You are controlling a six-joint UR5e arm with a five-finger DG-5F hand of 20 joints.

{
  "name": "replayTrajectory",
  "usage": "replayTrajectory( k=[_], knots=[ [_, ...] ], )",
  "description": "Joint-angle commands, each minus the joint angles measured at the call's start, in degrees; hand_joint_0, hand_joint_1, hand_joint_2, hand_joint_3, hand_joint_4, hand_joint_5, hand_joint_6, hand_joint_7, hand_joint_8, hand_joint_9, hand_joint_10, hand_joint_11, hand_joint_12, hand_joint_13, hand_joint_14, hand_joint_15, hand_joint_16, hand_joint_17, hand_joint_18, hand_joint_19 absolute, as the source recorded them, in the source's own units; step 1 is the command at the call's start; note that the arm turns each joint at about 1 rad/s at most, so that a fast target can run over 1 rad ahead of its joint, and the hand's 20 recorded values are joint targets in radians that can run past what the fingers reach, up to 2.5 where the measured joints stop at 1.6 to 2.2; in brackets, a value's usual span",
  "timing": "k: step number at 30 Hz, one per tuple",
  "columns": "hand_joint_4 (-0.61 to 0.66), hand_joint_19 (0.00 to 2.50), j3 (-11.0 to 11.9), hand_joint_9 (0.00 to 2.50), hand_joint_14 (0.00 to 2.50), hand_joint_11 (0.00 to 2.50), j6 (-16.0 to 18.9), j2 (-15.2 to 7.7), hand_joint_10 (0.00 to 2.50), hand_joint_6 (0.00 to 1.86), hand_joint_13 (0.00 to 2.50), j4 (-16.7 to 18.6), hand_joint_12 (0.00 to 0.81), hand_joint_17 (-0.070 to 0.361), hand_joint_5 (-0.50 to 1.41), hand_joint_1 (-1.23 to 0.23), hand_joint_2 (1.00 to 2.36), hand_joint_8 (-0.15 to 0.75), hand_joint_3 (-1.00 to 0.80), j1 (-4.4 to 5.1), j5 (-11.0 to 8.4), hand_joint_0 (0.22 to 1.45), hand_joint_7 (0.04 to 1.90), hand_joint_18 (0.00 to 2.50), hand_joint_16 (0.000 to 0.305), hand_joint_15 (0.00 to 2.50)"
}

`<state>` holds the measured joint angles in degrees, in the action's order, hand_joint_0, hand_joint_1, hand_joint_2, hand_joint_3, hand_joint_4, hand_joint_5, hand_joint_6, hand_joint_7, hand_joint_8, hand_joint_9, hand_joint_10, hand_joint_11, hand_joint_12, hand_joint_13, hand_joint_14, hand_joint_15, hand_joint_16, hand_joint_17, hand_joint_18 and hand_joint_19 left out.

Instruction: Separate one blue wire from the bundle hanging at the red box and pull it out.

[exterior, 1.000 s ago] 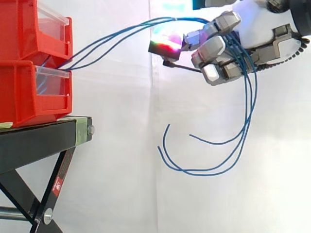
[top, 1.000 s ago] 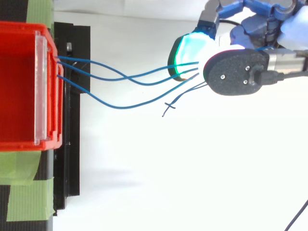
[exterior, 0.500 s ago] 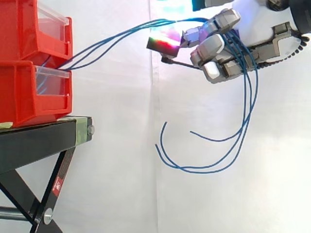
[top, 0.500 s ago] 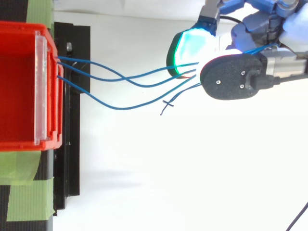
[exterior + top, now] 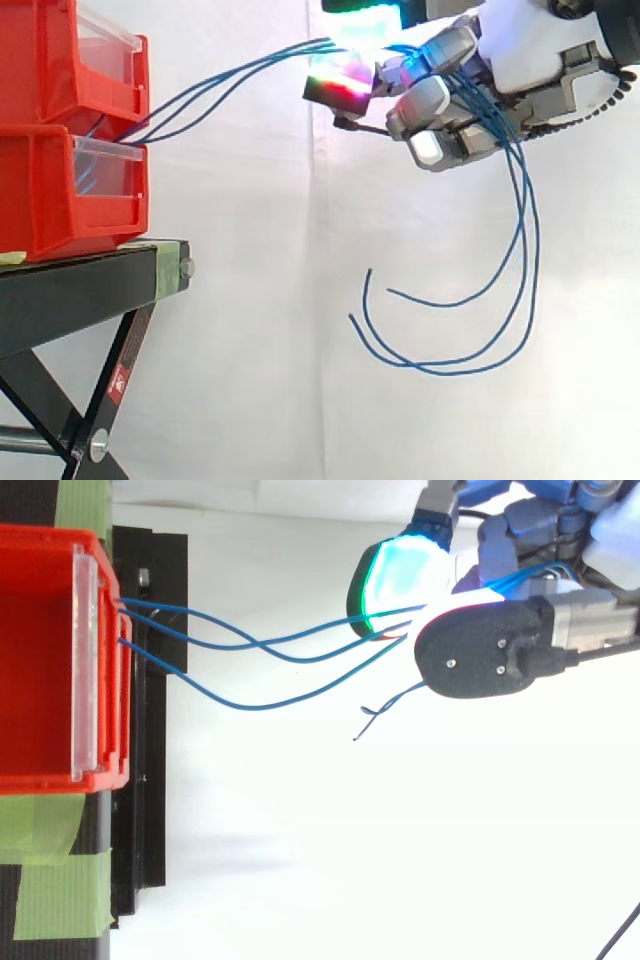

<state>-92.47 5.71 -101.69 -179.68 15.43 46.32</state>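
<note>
The hand [image 5: 442, 100] sits a little higher than half a second ago, with its fingers curled around the blue wires [image 5: 258, 702]. The wires stretch from its grip to the red bins [image 5: 60, 190]. Their loose ends below the hand have swung away from the bins.

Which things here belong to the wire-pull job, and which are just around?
Job: blue wires; red bins; robot hand, curled round the wires.
Just there: black stand; green tape; white curtain.
</note>
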Motion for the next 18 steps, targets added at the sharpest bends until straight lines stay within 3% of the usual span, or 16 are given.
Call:
replayTrajectory(
  k=[1, 7, 18],
  knots=[
    [0.22, 0.79, 0.0, 0.68, 0.49, 1.50, 0.0, 0.0, 1.29, 0.90, 0.80, -0.1, 0.439, 0.128, -0.25, -0.98, 1.02, 0.310, -0.23, 0.04, 0.00, 0.66, 0.91, 0.87, 0.057, 1.63],
    [0.22, 0.78, 0.1, 0.63, 0.47, 1.51, 0.0, -0.1, 1.25, 0.89, 0.75, 0.0, 0.438, 0.129, -0.26, -0.99, 1.02, 0.311, -0.18, 0.13, 0.00, 0.66, 0.93, 0.84, 0.057, 1.64],
    [0.25, 0.85, 0.0, 0.63, 0.61, 1.45, 0.0, 0.0, 1.24, 0.87, 0.71, 0.1, 0.457, 0.138, -0.26, -0.92, 1.00, 0.344, -0.45, 0.13, 0.00, 0.51, 0.91, 0.81, 0.061, 1.54]
  ],
)
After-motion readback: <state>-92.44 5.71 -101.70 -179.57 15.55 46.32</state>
